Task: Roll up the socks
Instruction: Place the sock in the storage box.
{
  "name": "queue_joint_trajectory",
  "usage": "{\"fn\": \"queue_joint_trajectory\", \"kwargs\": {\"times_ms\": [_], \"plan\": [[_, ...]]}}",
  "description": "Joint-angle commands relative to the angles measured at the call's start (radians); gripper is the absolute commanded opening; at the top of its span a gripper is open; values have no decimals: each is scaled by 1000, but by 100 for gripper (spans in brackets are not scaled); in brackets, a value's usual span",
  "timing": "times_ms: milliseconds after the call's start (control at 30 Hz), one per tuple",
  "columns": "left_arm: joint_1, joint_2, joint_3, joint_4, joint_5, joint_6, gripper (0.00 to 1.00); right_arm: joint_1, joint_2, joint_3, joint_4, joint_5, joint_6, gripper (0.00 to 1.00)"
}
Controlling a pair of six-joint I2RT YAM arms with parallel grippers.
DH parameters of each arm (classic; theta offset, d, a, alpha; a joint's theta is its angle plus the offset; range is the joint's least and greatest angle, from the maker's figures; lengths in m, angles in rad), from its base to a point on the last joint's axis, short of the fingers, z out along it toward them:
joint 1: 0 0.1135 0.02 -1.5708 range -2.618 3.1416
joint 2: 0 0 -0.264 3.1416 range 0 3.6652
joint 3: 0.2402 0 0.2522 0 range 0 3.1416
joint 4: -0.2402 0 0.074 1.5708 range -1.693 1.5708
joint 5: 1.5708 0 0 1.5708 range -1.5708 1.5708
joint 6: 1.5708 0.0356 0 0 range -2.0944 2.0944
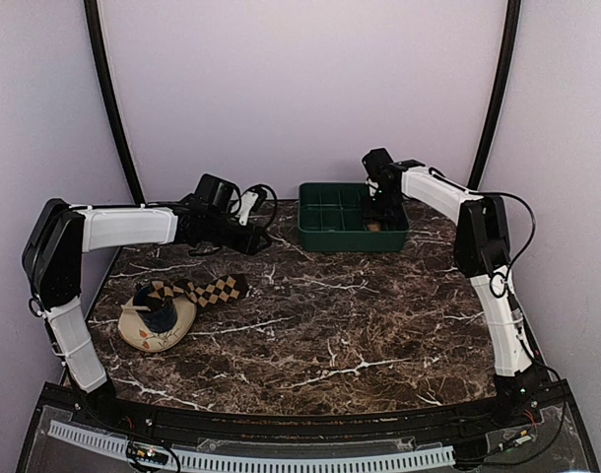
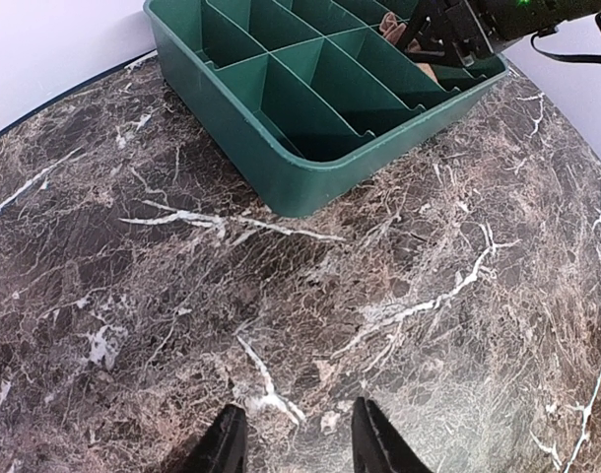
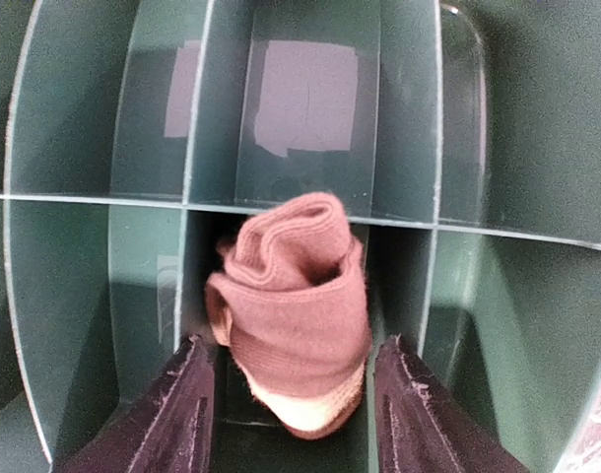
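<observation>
tan-brown fabric, a rolled sock (image 3: 296,296), lies in a compartment of the green tray (image 3: 74,296), flanked by the fingers of the right hand (image 3: 292,345), which are spread and seem just clear of it: released. the stowing of this roll is judged the step in hand. the left hand (image 2: 296,434) is held spread and empty above the bench (image 2: 133,296). the checked socks (image 1: 207,291) are draped, unrolled, over a cream dish (image 1: 133,333) at the bench's left. a straight lift out is called for next, so the roll is not snagged; then those socks are to be rolled. no brand, label or writing can be read.
</observation>
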Motion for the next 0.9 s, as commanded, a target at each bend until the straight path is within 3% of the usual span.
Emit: {"fn": "queue_joint_trajectory", "kwargs": {"times_ms": [0,233,467,867], "plan": [[8,-22,33,-26,3,-9,39,-10,-74,-17,31,7,-4,52],[8,-34,35,-28,3,-20,39,-10,-100,-40,79,3,-28,50],[9,-34,35,-26,4,-25,39,-11,-49,-3,107,-22,-40,30],[9,-18,54,-29,-1,-8,39,-26,73,79,78,-61,-33,19]]}}
